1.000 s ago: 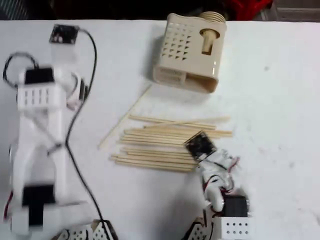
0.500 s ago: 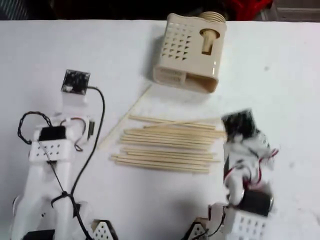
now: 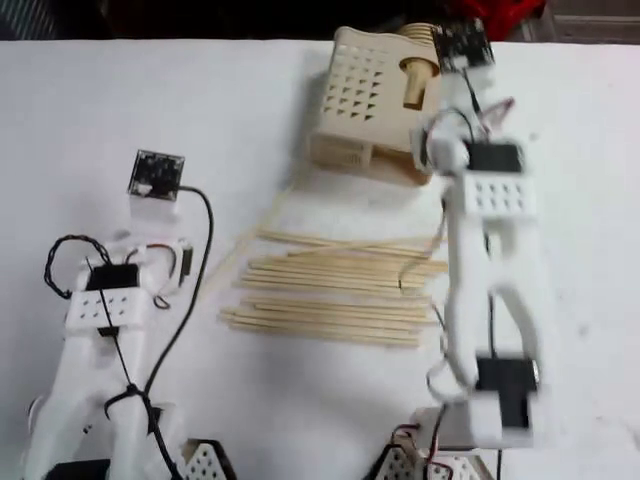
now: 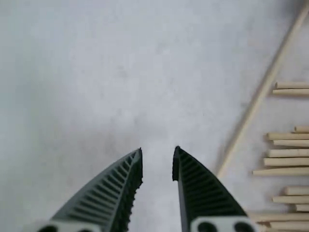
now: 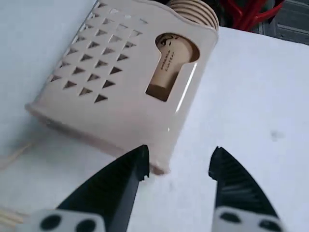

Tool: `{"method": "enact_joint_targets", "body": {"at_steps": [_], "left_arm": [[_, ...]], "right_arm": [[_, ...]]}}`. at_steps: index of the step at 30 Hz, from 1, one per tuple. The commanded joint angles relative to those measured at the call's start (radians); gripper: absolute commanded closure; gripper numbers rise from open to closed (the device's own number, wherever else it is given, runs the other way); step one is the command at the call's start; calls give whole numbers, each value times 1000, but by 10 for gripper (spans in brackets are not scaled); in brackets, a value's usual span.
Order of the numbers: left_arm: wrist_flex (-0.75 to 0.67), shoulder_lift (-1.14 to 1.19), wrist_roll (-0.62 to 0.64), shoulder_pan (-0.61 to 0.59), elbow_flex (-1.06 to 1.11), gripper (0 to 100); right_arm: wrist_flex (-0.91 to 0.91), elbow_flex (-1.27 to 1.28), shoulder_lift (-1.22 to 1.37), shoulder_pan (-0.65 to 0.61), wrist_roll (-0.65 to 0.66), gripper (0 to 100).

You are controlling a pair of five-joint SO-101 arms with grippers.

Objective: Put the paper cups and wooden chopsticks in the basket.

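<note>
The left claw (image 4: pixel 157 166), a little apart, hangs by the wooden chopsticks (image 3: pixel 340 290), all loose on the table (image 3: pixel 570 200): that job is left. The paper cups (image 5: pixel 193 10) are already in the tipped basket (image 3: pixel 365 100). The right claw (image 5: pixel 178 166) gapes near it

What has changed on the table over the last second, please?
The right gripper, open, went from over the chopsticks out to the basket. The left gripper drew back from the far left of the table toward its base. Neither holds anything; chopsticks and basket lie as before.
</note>
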Motion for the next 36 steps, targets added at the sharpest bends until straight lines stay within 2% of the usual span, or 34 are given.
{"method": "enact_joint_targets", "body": {"at_steps": [1,7,13,16,20,29,36], "left_arm": [[-20,-33,-11,44,-2,879],[-20,-33,-11,48,-2,879],[-20,-33,-11,48,-2,879],[-20,-33,-11,48,-2,879],[-20,-33,-11,45,-3,878],[-20,-33,-11,42,-6,878],[-20,-33,-9,42,-8,877]], "right_arm": [[-15,-322,286,-8,-40,783],[24,-450,513,4,-37,783],[81,-460,573,4,-35,783],[120,-445,568,2,41,783],[107,-316,539,-25,94,783],[-199,244,311,-70,273,783],[-225,399,259,-61,354,783]]}}
